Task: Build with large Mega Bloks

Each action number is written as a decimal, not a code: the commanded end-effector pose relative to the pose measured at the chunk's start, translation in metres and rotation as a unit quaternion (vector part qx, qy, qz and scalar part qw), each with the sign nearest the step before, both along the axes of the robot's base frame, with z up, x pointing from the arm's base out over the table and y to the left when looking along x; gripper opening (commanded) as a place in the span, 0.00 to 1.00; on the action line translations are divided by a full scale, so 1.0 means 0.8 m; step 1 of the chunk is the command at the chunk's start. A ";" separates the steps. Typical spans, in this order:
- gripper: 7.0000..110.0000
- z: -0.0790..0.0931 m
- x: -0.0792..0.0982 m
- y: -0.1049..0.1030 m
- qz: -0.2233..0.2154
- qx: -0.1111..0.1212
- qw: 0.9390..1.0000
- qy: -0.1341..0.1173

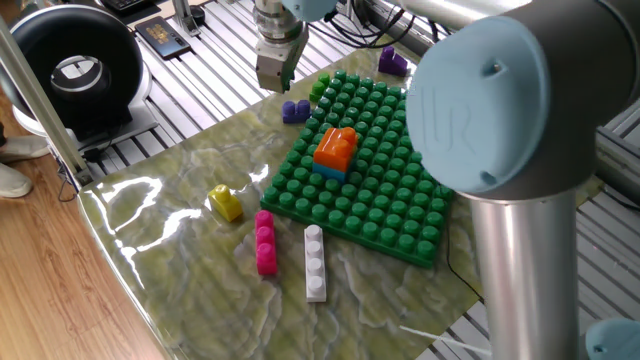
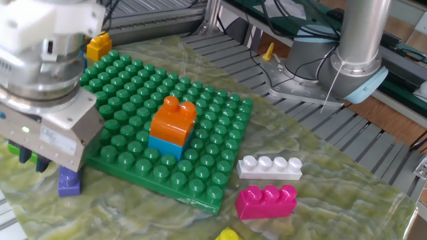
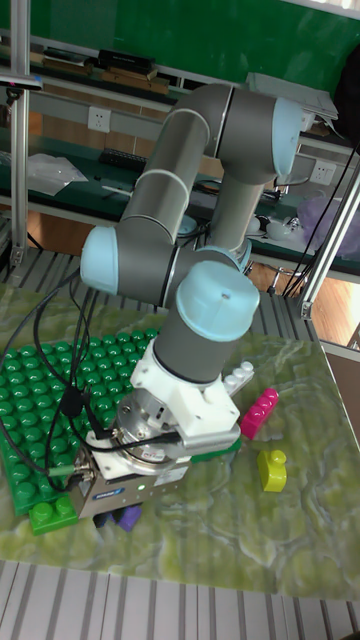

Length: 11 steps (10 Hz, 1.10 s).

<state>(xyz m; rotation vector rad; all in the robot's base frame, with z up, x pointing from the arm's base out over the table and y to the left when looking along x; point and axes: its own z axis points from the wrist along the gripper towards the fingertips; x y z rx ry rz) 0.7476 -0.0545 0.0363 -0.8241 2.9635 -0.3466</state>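
My gripper (image 1: pixel 273 86) hangs over the table's far edge, just left of a small purple brick (image 1: pixel 295 110) that lies off the green baseplate (image 1: pixel 400 205). Its fingers (image 2: pixel 27 157) stand apart, open, with nothing between them, next to the purple brick (image 2: pixel 69 181). On the baseplate an orange brick (image 2: pixel 175 119) sits stacked on a light blue brick (image 2: pixel 165 146). Loose at the front lie a yellow brick (image 1: pixel 226 203), a pink brick (image 1: pixel 265 243) and a white brick (image 1: pixel 315 262).
A green brick (image 3: pixel 55 513) lies at the baseplate's corner beside my gripper. Another purple brick (image 1: pixel 392 62) and an orange-yellow brick (image 2: pixel 99 47) sit beyond the plate's far edge. The arm's big grey-blue elbow (image 1: pixel 490 110) blocks the right side of one fixed view.
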 end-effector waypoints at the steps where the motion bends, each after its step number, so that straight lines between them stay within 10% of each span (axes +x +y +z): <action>1: 0.15 -0.013 0.004 0.000 0.013 -0.005 1.000 0.014; 4: 0.15 -0.021 -0.007 -0.003 0.048 -0.013 0.998 0.046; 11: 0.15 -0.032 -0.031 0.049 0.052 0.049 0.993 0.090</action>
